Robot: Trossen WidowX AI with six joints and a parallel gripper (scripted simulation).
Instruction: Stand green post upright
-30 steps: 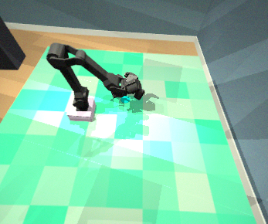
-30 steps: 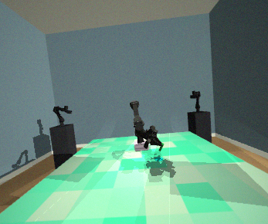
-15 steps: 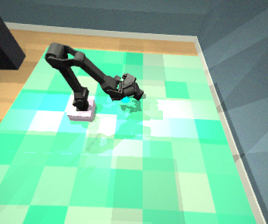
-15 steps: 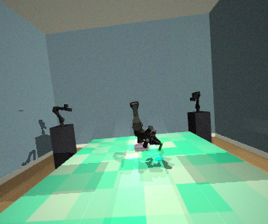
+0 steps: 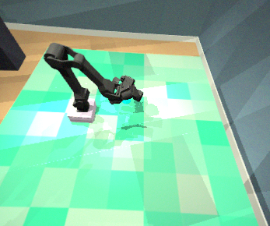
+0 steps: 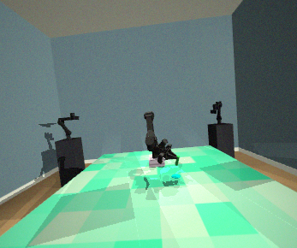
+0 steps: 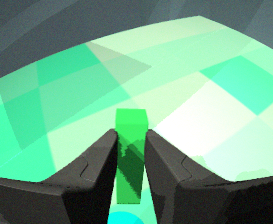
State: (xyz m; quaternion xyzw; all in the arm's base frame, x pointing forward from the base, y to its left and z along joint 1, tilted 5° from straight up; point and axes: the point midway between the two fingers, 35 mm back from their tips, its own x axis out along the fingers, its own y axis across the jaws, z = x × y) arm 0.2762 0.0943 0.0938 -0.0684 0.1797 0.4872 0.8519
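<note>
My gripper (image 5: 140, 96) (image 6: 177, 158) (image 7: 130, 136) is shut on the green post (image 7: 131, 165) (image 6: 177, 162). The post stands out between the two fingers in the wrist view and looks about upright in the exterior view. In the top view the gripper hides it. The post appears held above the table. The cyan circle (image 6: 175, 175) (image 5: 127, 100) (image 7: 123, 218) lies flat on the table, below the post in the exterior view. It is partly hidden behind the gripper in the top view and cut off by the lower edge in the wrist view.
The arm's pale pink base (image 5: 82, 114) (image 6: 157, 162) stands on the green checkered table (image 5: 163, 199) (image 6: 111, 227). Two dark pedestals (image 6: 70, 158) (image 6: 221, 138) with other arms stand beyond the table, left and right. Shadows and bright patches cross the table.
</note>
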